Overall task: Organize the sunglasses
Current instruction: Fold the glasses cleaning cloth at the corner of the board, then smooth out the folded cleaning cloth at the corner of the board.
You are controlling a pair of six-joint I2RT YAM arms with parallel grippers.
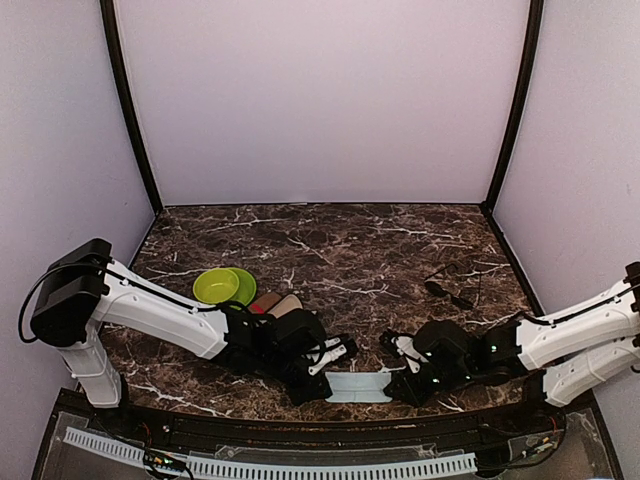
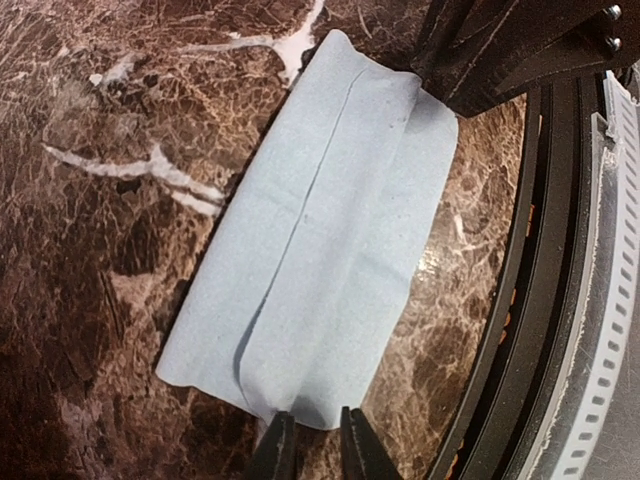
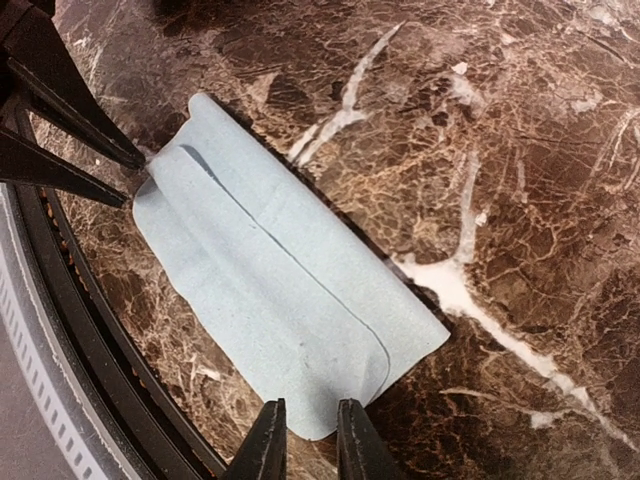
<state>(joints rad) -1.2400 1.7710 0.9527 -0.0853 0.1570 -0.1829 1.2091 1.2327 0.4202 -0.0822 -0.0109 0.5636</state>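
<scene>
Left gripper [image 2: 316, 430] and right gripper [image 3: 308, 420], each slightly parted and gripping nothing, sit at the 2 ends of the folded light blue cloth [image 2: 320, 230].

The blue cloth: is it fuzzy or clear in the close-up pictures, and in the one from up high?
Left wrist view: the light blue cloth is sharp, creases clear, no glare. Right wrist view: sharp too, a thin shadow along one edge. Top external view: small, a lengthwise crease visible.

no text or label seems readable on anything here.
</scene>
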